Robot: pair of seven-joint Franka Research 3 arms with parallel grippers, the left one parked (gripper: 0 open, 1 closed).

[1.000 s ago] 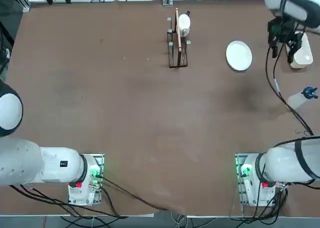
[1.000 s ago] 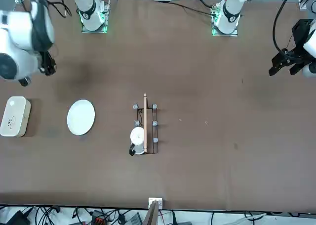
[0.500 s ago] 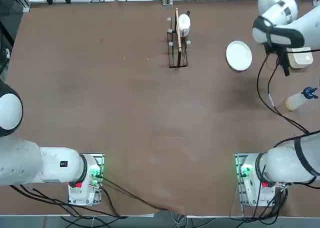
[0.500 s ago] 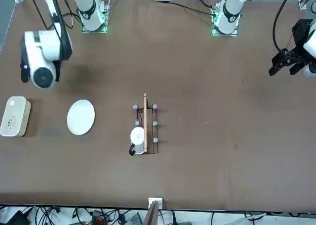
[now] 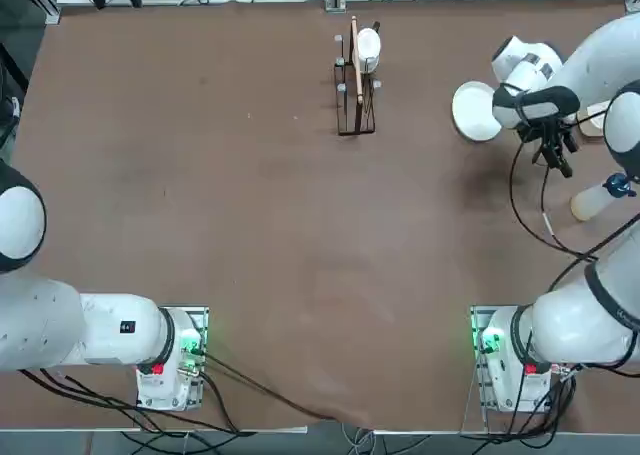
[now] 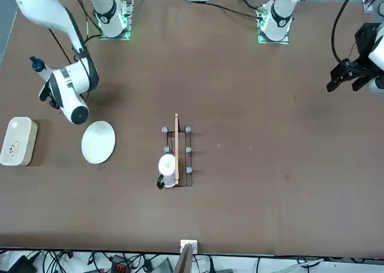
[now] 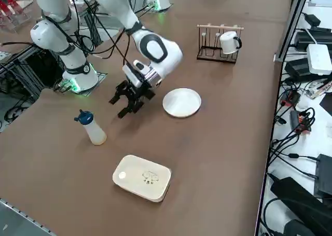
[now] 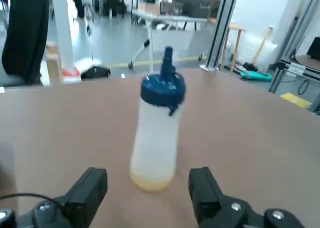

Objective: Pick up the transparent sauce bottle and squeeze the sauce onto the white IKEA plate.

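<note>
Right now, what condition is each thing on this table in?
Bottle: upright, capped, not held.
Plate: flat, bare.
Right gripper: open, holding nothing, facing the bottle.
White box: lying flat, lid shut.
Mug: hung on the rack.

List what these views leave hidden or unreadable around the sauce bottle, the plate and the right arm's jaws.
- Top view: white IKEA plate partly covered by the arm's wrist; white box almost wholly hidden by the arm.
- Front view: transparent sauce bottle mostly hidden by the arm.
- Wrist view: bottle's fill level unclear beyond a yellowish layer at the base.
- Right gripper jaws open, short of the bottle.
</note>
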